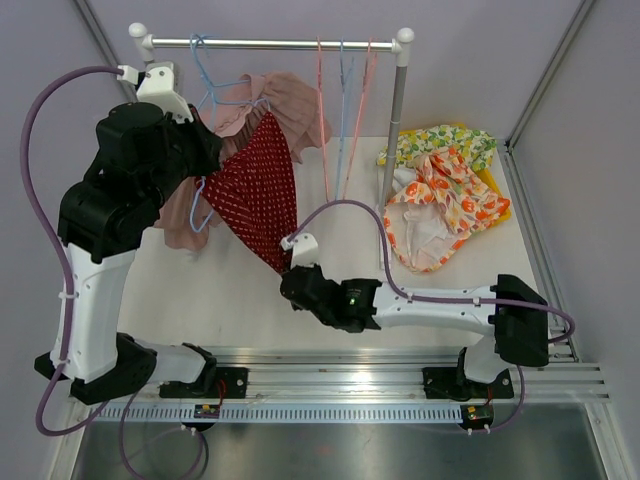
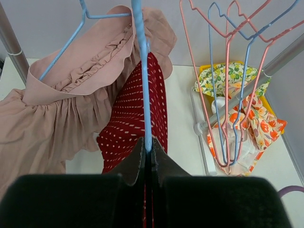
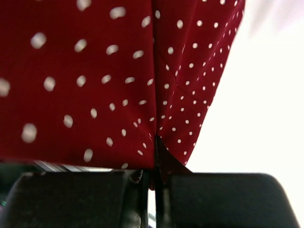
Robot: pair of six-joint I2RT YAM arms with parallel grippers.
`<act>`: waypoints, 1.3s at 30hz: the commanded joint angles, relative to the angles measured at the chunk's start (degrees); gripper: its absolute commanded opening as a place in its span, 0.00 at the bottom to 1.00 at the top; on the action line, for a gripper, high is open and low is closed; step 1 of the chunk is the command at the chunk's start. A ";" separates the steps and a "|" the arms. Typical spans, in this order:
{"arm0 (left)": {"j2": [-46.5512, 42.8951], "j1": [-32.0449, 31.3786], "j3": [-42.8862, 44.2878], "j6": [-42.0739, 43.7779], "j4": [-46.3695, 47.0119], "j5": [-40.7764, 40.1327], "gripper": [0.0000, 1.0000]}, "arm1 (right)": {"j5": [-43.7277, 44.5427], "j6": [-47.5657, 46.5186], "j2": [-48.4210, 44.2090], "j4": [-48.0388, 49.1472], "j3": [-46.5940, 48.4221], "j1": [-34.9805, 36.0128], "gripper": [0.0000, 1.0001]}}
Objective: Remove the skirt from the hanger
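Note:
A red skirt with white dots (image 1: 258, 190) hangs from a blue hanger (image 1: 207, 85) on the rail, stretched down toward the front. My left gripper (image 2: 147, 151) is shut on the blue hanger's wire (image 2: 142, 71), with the red skirt (image 2: 137, 118) below it. My right gripper (image 3: 154, 159) is shut on the lower hem of the red skirt (image 3: 95, 71); in the top view it (image 1: 292, 278) sits at the skirt's bottom corner. A pink garment (image 1: 285, 100) hangs beside the skirt on the same side of the rail.
The white rail (image 1: 280, 43) on its grey post (image 1: 395, 130) holds several empty pink and blue hangers (image 1: 345, 110). A pile of floral clothes (image 1: 445, 195) lies at the right on a yellow tray. The pink garment (image 2: 61, 99) fills the left of the left wrist view.

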 commanded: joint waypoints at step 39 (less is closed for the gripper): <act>-5.63 0.08 -14.17 1.76 14.65 -1.83 0.00 | 2.39 -31.35 -7.62 -4.94 42.68 -62.73 0.00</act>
